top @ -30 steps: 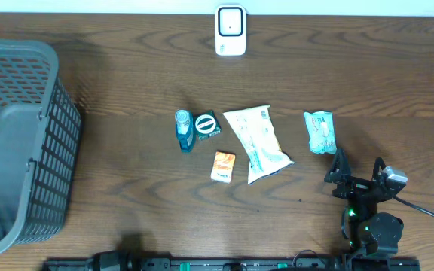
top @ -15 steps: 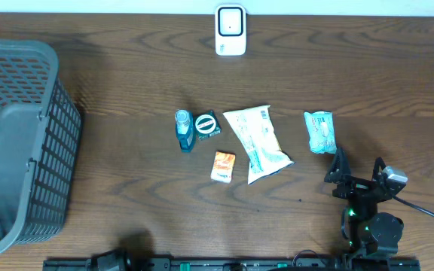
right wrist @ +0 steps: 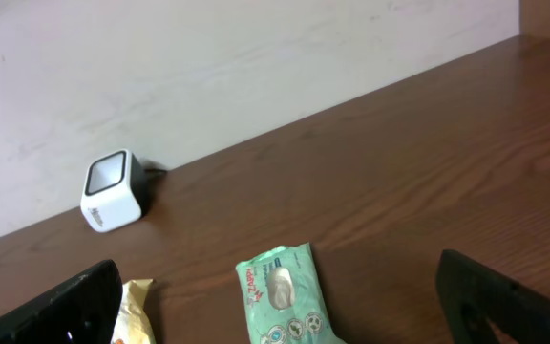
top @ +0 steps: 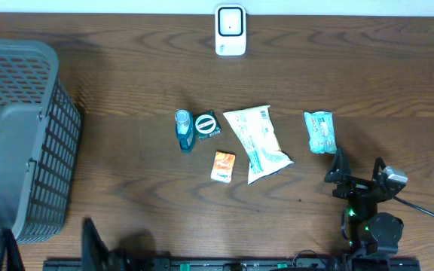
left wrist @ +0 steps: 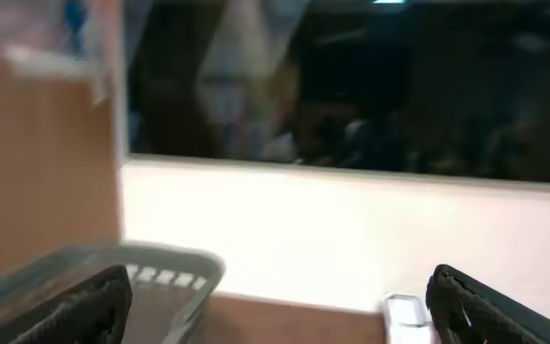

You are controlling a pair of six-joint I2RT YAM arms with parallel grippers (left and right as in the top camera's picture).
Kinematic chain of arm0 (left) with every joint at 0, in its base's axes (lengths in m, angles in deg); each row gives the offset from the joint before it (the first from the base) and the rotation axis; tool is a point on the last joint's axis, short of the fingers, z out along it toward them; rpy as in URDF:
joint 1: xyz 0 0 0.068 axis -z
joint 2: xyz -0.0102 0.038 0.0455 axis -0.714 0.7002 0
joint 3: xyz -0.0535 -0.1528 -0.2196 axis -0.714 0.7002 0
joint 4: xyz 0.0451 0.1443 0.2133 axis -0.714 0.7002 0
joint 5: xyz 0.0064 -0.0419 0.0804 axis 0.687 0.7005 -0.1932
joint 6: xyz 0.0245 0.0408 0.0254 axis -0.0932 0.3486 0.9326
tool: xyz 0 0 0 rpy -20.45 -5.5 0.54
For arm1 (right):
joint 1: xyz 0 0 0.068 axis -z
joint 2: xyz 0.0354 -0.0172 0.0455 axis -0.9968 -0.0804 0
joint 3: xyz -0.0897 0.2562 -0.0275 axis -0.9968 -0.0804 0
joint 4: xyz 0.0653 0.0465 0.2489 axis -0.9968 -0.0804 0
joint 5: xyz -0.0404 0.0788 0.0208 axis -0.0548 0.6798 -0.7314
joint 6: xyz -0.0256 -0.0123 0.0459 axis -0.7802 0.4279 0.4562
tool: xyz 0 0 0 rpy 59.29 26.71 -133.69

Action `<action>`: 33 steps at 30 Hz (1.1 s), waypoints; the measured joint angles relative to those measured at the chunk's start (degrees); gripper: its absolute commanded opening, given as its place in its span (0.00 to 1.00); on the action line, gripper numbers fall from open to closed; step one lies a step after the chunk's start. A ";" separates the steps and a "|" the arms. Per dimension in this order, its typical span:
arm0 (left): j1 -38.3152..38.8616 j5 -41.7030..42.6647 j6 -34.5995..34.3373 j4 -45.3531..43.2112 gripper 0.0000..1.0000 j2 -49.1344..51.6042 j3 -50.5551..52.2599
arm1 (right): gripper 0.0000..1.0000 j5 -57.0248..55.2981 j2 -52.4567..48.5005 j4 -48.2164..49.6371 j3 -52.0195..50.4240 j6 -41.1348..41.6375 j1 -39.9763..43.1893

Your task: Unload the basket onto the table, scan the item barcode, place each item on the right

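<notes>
Resting just ahead of the spread right claw point(top: 358, 167): green wipes pack point(top: 320, 132); left claw point(top: 50, 247) spread.

overhead: high, straight down, far; most of table point(top: 126, 188) in view
L wrist: low, near-left corner, faces back wall point(left wrist: 351, 229); blurred; basket point(left wrist: 165, 270) rim + scanner point(left wrist: 404, 315) at btm
R wrist: low, faces back wall; wipes pack point(right wrist: 280, 301) close
shared: scanner in all 3; basket overhead + L; wipes pack overhead + R

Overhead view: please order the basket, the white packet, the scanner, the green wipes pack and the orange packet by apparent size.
1. grey basket
2. white packet
3. scanner and green wipes pack, which look about alike
4. orange packet
</notes>
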 measured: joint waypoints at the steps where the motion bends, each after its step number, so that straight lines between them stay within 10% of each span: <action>1: -0.66 -0.76 -0.02 -0.68 0.98 -0.26 2.08 | 0.99 0.00 0.00 0.02 0.00 0.00 0.00; 16: 4.22 -3.17 -7.87 -5.25 0.98 -7.67 23.78 | 0.99 0.00 0.00 0.00 0.00 0.02 0.00; 25: 12.70 -3.21 -8.26 -29.40 0.98 -7.69 37.31 | 0.99 0.02 0.00 0.00 0.00 0.02 0.00; 33: 13.44 -3.48 -12.83 -29.59 0.98 -7.58 45.38 | 0.99 0.02 0.00 0.00 0.00 0.00 0.00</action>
